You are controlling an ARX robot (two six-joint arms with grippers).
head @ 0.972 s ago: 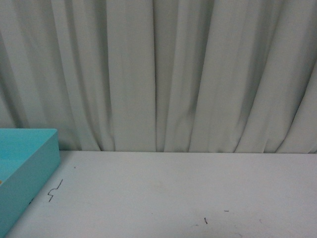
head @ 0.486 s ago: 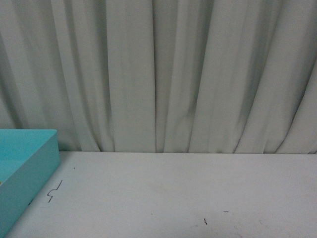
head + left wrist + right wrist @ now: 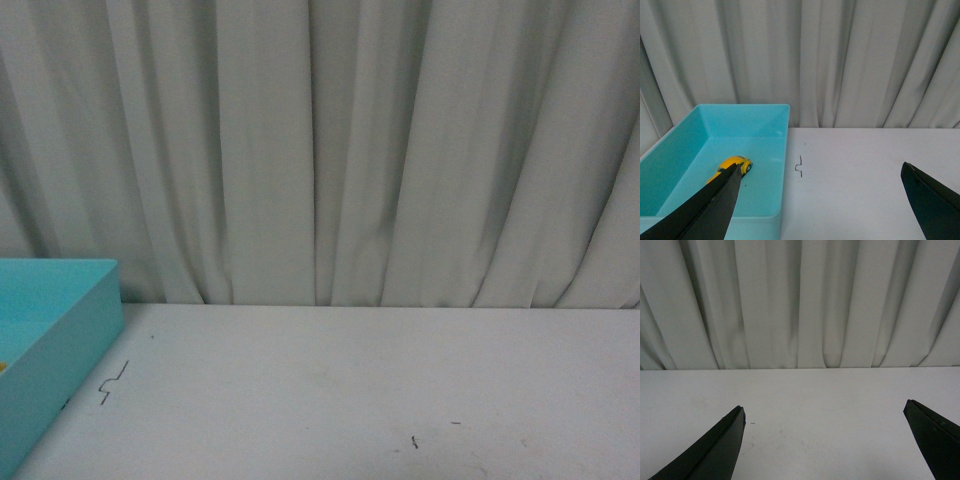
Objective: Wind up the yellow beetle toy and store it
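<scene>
already the yellow beetle toy (image 3: 733,165) lay inside the teal bin (image 3: 781,150); both arms' fingers (image 3: 715,205) (image 3: 715,450) were spread wide, empty.

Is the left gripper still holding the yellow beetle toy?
No, the yellow beetle toy lies on the floor of the turquoise bin, and the left gripper is open and empty.

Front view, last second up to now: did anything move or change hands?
Hardly anything. A small yellow speck now shows inside the turquoise bin at the picture's left edge; what it is cannot be told. The bin, white table and curtain stayed put. Neither claw shows in that view.
</scene>
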